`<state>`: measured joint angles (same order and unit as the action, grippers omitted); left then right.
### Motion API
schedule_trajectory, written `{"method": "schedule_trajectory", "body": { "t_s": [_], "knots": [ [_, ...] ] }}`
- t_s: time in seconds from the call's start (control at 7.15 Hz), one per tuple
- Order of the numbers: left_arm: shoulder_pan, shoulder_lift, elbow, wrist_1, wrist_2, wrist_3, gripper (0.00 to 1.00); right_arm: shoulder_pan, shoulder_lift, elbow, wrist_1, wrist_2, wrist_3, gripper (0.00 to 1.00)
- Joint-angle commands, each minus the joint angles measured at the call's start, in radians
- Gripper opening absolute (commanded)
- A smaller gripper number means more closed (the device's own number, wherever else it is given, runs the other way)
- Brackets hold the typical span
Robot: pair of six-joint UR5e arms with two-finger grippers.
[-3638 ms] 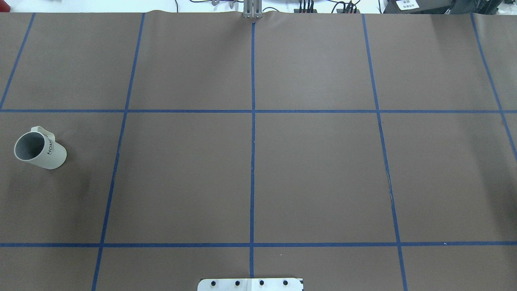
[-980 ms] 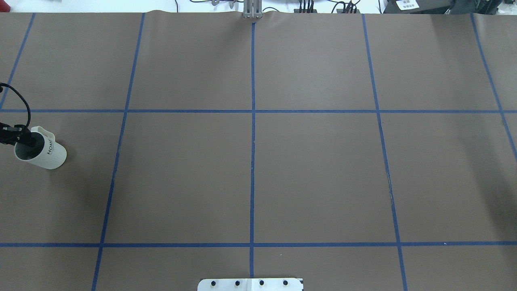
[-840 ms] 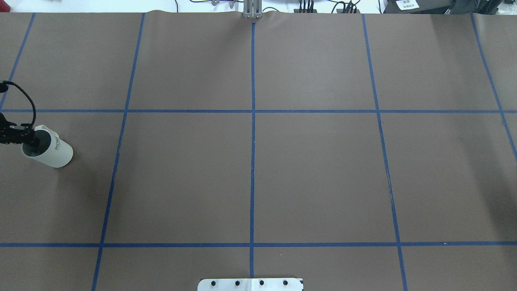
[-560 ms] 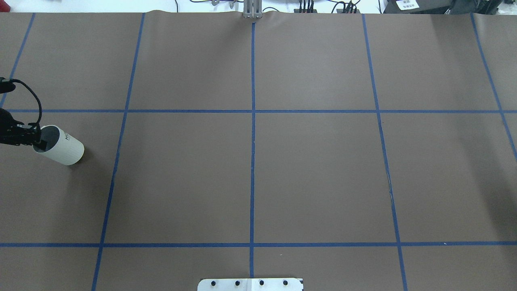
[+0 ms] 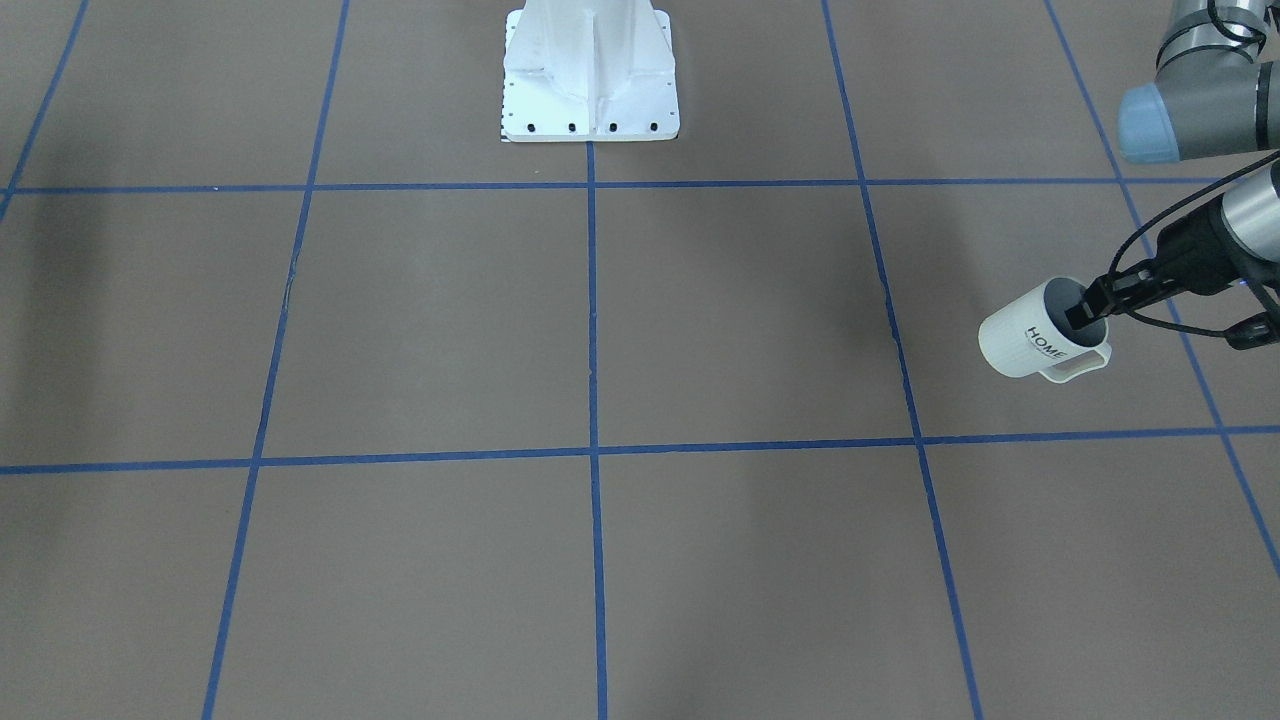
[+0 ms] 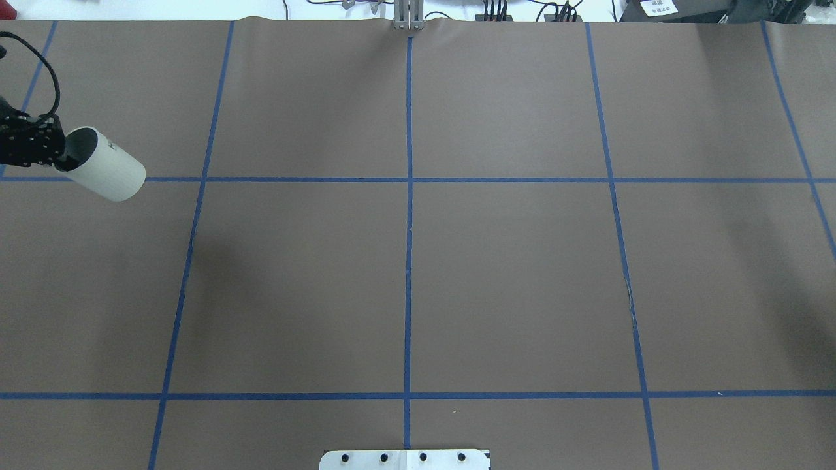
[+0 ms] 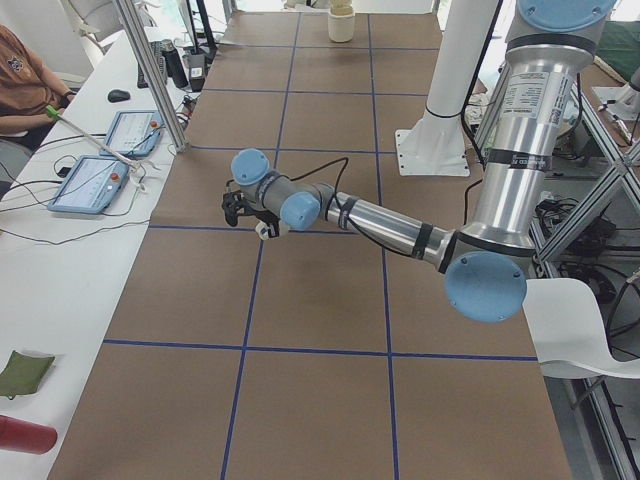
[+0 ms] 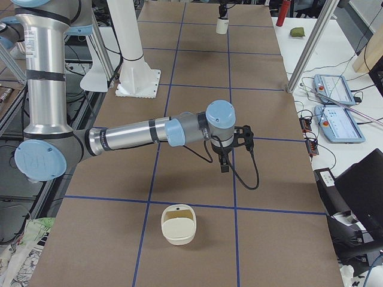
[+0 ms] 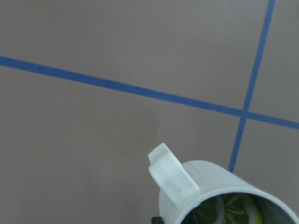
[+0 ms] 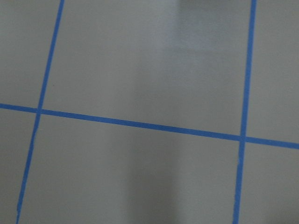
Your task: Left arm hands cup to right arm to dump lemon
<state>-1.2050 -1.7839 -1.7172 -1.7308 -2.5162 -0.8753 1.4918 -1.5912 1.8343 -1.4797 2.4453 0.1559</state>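
The off-white cup (image 6: 108,171) with "HOME" on its side hangs above the table at the far left of the overhead view. My left gripper (image 6: 62,156) is shut on its rim, one finger inside the mouth. From the front the cup (image 5: 1030,338) tilts, with its handle toward that camera and the left gripper (image 5: 1082,312) at its rim. The left wrist view shows the cup (image 9: 205,186) with the yellow-green lemon (image 9: 233,210) inside. My right gripper (image 8: 224,164) shows only in the exterior right view, low over the table. I cannot tell if it is open or shut.
The white robot base plate (image 5: 590,90) sits at the table's middle edge. A cream container (image 8: 178,224) stands on the table near my right arm. Control tablets (image 7: 95,180) and a seated person (image 7: 20,80) are beside the table's far long side.
The cup first stood alone on the table. My left gripper closed on its rim, lifted it, and carried it away from the robot and slightly toward the middle.
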Motion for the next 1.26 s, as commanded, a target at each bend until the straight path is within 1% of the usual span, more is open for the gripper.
{"method": "schedule_trajectory", "body": {
  "t_s": [0.0, 0.14, 0.28, 0.42, 0.56, 0.7, 0.84, 0.98, 1.12],
  "knots": [
    [0.002, -0.141, -0.035, 0.195, 0.007, -0.025, 0.00, -0.118, 0.049, 0.011, 0.140, -0.009, 0.074, 1.00],
    [0.033, -0.204, -0.032, 0.189, 0.008, -0.018, 0.00, -0.178, 0.141, 0.007, 0.151, -0.029, 0.184, 0.99],
    [0.107, -0.280, -0.013, 0.191, 0.008, -0.025, 0.00, -0.233, 0.207, -0.001, 0.153, -0.051, 0.226, 0.98],
    [0.157, -0.360, 0.029, 0.191, 0.008, -0.040, 0.00, -0.261, 0.241, -0.012, 0.227, -0.055, 0.237, 0.97],
    [0.169, -0.468, 0.106, 0.188, 0.008, -0.077, 0.00, -0.284, 0.260, -0.016, 0.302, -0.083, 0.258, 0.97],
    [0.205, -0.568, 0.184, 0.188, 0.008, -0.144, 0.00, -0.336, 0.290, -0.017, 0.400, -0.170, 0.269, 0.98],
    [0.211, -0.631, 0.252, 0.177, 0.008, -0.178, 0.00, -0.414, 0.295, -0.006, 0.492, -0.309, 0.325, 0.98],
    [0.216, -0.652, 0.299, 0.133, 0.008, -0.223, 0.00, -0.495, 0.284, -0.013, 0.645, -0.454, 0.394, 0.98],
    [0.217, -0.678, 0.361, 0.066, 0.008, -0.259, 0.00, -0.572, 0.281, -0.015, 0.752, -0.554, 0.427, 0.98]
  ]
}}
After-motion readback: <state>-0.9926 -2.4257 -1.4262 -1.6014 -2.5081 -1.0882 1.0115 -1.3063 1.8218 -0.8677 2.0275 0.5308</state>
